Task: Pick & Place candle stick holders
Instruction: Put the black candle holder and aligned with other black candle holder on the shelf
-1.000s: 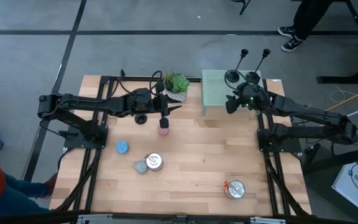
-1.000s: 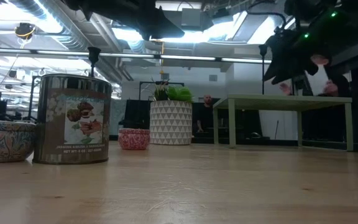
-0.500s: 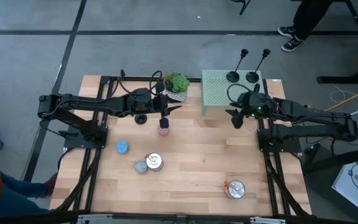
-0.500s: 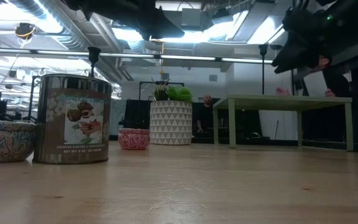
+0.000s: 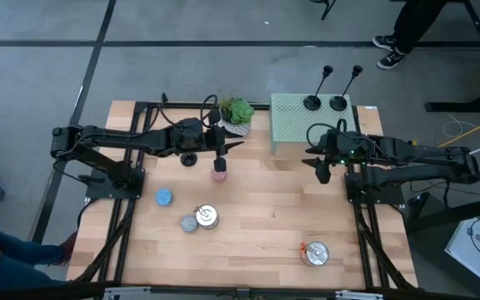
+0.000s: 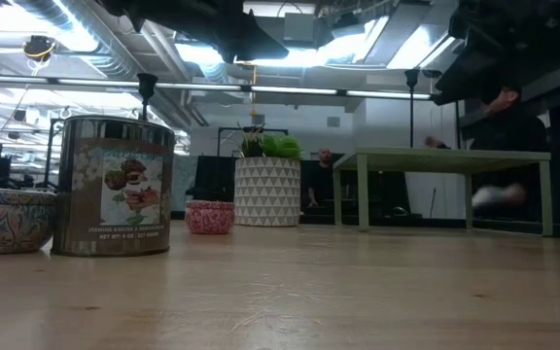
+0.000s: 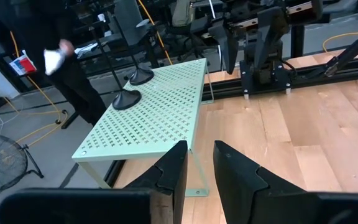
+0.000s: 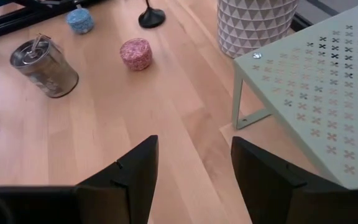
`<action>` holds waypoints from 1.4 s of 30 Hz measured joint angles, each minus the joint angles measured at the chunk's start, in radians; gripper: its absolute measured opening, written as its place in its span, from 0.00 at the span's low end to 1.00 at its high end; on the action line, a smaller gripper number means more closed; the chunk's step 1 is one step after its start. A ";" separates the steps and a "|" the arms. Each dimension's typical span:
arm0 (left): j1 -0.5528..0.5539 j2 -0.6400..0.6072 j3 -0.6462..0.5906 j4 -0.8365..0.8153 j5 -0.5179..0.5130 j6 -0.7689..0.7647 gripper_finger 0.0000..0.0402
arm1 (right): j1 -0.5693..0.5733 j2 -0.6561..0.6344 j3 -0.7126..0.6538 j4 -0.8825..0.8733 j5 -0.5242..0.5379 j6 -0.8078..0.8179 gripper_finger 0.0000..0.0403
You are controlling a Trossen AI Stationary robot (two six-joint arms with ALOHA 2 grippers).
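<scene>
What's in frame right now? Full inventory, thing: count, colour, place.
candle stick holders: 3, black; two on the green rack, one on the table by the left gripper
green rack: 1, pale green, perforated, table's far side
potted plant: 1, green in white patterned pot, left of the rack
small candles: pink, blue, grey, left half of the table
silver tins: 2, one beside the grey candle, one near edge
table: 1, light wood
left gripper: nearly closed, empty, above the pink candle
right gripper: open, empty, near the rack

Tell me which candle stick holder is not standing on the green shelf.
The candle stick holder on the wooden table, beside the left hand. The other two holders stand on the green shelf.
</scene>
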State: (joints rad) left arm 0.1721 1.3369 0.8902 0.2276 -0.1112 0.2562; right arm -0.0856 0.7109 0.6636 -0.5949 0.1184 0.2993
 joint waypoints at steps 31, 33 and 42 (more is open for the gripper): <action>-0.001 0.000 0.000 0.000 0.000 -0.076 0.18 | 0.185 -0.223 -0.111 0.055 -0.174 -0.101 0.51; -0.001 0.000 0.000 0.000 0.000 -0.085 0.18 | 0.209 -0.257 -0.153 0.097 -0.174 -0.106 0.51; -0.013 0.000 0.000 0.000 0.000 -0.116 0.18 | 0.300 -0.333 -0.359 0.376 -0.175 -0.232 0.51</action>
State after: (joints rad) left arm 0.1591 1.3373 0.8902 0.2276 -0.1115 0.1399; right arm 0.2146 0.3780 0.3049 -0.2189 -0.0565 0.0675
